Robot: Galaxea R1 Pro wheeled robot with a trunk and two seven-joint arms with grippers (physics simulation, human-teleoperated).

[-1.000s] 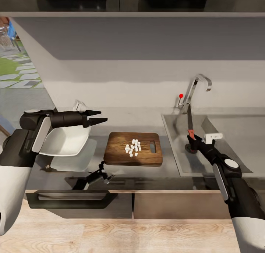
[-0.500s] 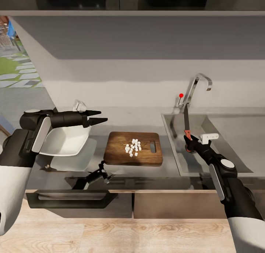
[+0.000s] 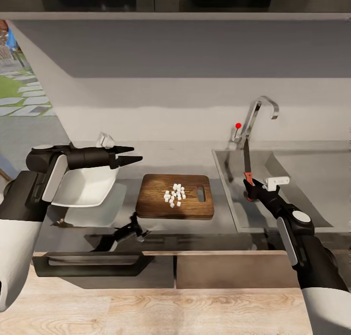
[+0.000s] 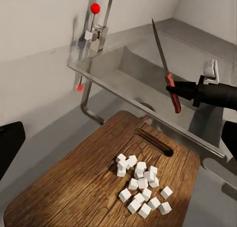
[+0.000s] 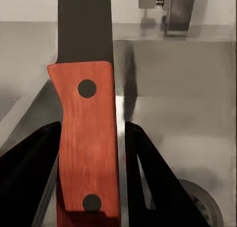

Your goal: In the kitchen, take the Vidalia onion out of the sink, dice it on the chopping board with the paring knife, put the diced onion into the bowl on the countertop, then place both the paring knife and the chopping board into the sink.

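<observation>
A grey kitchen counter (image 3: 97, 228) runs beneath a plain wall, with the chopping board (image 3: 156, 206) lying flat at its middle as the landmark. A cluster of small white diced onion cubes (image 3: 174, 195) sits on the board, just beside its slot-shaped handle hole (the slot end faces the sink).

To the board's right lies the steel sink (image 3: 292, 179), its chrome tap (image 3: 258, 113) and red knob (image 3: 238, 125) rising at the far rim. The right end effector (image 3: 251, 188) hovers over the sink's near-left part, its two dark fingers closed tight on the red handle of the paring knife (image 3: 247, 162). The knife stands nearly upright, blade pointing up towards the tap. In the right wrist view the red handle (image 5: 89, 148), with two dark rivets, is pinched between the fingers, and the round drain shows below.

To the board's left, the white bowl (image 3: 85, 186) rests on the counter. The left end effector (image 3: 131, 154) hangs above the bowl's right edge, pointing towards the board; its tapered fingers are wide open and hold nothing.
</observation>
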